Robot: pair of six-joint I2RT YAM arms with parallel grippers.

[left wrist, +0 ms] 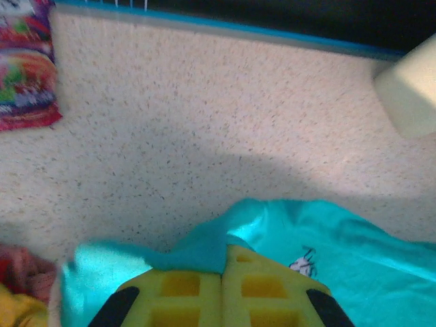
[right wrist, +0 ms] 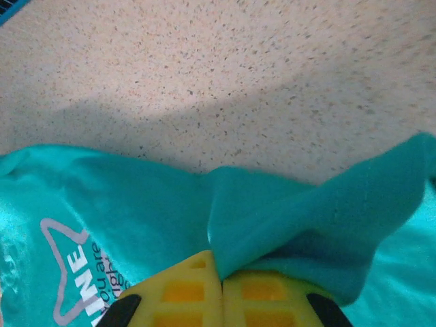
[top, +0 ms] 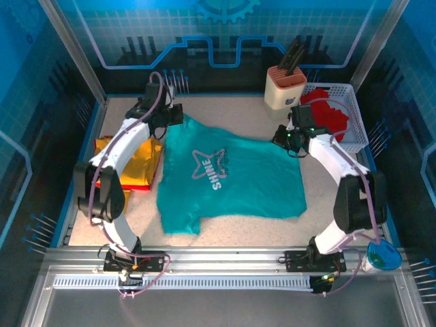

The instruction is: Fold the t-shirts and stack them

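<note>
The soft teal cloth t-shirt with a white chest print [top: 238, 180] is lying spread on the speckled bench [top: 231, 112]. The left end effector [left wrist: 223, 262] and right end effector [right wrist: 221, 269] are each pinching closed on its far edge.

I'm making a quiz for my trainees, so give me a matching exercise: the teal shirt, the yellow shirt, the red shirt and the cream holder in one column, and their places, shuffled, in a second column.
Things
1. teal t-shirt
2. yellow t-shirt
3. red t-shirt
4. cream holder

Places
A. inside the white basket
B. spread over the middle of the table
C. at the far edge, just left of the basket
D. folded in a stack at the table's left side

Pairs: 1-B, 2-D, 3-A, 4-C
</note>
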